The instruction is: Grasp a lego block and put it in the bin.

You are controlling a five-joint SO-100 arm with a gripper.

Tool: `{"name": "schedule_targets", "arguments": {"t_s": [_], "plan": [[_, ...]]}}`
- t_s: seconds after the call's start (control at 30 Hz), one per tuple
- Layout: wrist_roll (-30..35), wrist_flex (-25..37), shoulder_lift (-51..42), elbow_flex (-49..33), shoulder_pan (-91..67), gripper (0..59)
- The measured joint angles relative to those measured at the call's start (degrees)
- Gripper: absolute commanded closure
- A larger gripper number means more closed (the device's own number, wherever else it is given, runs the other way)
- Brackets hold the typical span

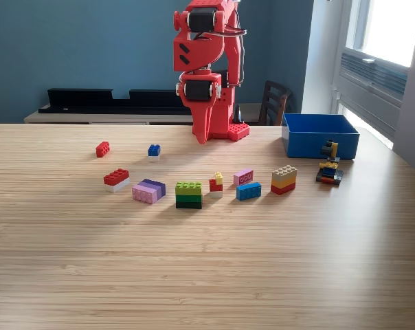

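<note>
A red arm's claw (202, 134) hung clenched and empty above the desk (207, 275). Lego blocks (188, 194) lay scattered in front; the bin (320, 135) sat at the exterior view's right. Opening wide before descending seemed wise.

A red arm (206, 62), a bright blue bin (320, 135), and a striped pale wood table (207, 275).

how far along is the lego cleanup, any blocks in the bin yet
Nothing looks done: the visible part of the blue bin shows no block, though its floor is hidden. Nothing is in hand; the red arm's fingers hang folded near its base. Every block is left, from the small red brick to the green stack.
</note>
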Motion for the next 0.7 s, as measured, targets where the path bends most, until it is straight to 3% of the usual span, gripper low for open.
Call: {"name": "schedule_targets", "arguments": {"t_s": [0.7], "plan": [[-0.4,0.0,0.0,0.0,0.0,58.6]]}}
